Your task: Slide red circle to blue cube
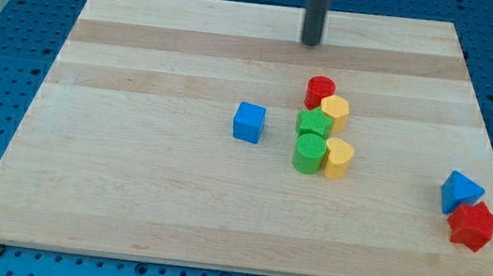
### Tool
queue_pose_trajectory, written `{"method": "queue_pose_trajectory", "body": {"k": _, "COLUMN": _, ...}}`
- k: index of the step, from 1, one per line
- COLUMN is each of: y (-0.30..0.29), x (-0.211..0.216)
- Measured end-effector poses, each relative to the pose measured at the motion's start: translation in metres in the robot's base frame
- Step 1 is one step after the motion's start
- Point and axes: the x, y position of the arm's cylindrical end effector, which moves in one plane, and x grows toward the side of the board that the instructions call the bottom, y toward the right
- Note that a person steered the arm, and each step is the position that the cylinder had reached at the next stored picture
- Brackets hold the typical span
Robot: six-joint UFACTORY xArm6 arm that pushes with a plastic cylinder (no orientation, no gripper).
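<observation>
The red circle (pixel 319 90) stands near the board's middle, at the top of a tight cluster of blocks. The blue cube (pixel 249 121) sits alone to the cluster's left and slightly lower, about a block's width from the green blocks. My tip (pixel 310 43) is near the view's top, above the red circle and slightly to its left, well apart from it and touching no block.
Touching the red circle are a yellow hexagon (pixel 335 110) and a green block (pixel 314 124), with a green cylinder (pixel 309 152) and a yellow block (pixel 337 158) below them. A blue triangle (pixel 460 191) and a red star (pixel 473 225) sit by the right edge of the wooden board (pixel 127 189).
</observation>
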Motion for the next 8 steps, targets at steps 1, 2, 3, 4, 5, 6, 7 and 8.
{"method": "queue_pose_trajectory", "body": {"k": 1, "y": 0.026, "x": 0.012}}
{"method": "queue_pose_trajectory", "body": {"k": 2, "y": 0.026, "x": 0.036}}
{"method": "queue_pose_trajectory", "body": {"k": 3, "y": 0.021, "x": 0.056}}
{"method": "queue_pose_trajectory", "body": {"k": 4, "y": 0.019, "x": 0.095}}
{"method": "queue_pose_trajectory", "body": {"k": 5, "y": 0.011, "x": 0.105}}
{"method": "queue_pose_trajectory", "body": {"k": 6, "y": -0.002, "x": 0.105}}
{"method": "queue_pose_trajectory", "body": {"k": 7, "y": -0.019, "x": 0.105}}
{"method": "queue_pose_trajectory", "body": {"k": 8, "y": -0.04, "x": 0.114}}
